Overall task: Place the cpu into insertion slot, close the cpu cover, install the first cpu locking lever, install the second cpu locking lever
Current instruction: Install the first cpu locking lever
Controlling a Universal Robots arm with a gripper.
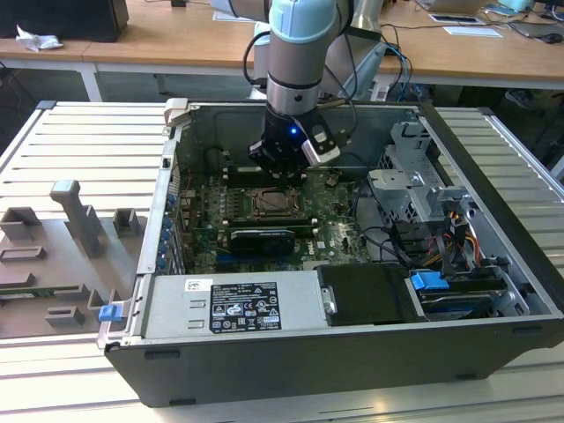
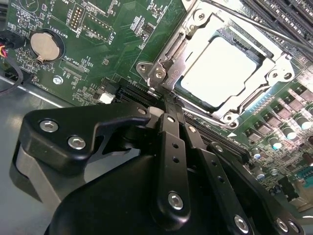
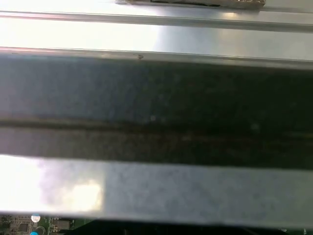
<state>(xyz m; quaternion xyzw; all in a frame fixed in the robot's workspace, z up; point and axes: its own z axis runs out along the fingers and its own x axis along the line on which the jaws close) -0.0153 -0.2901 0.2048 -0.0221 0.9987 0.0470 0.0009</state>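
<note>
Chip sits flat in its square socket on the green board, its pale face bright in the second wrist view, and the silver frame cover lies down around it with the chip showing through the central cut-out. A thin metal lever runs along the far side of the frame. The tool hangs just beside one edge of the socket; its dark fingers are drawn together with nothing between them. In the exterior view the tool reaches down into an open computer case, just behind the socket. The case lies on a ribbed grey surface. A round coin battery sits on the board, well apart from the socket.
</note>
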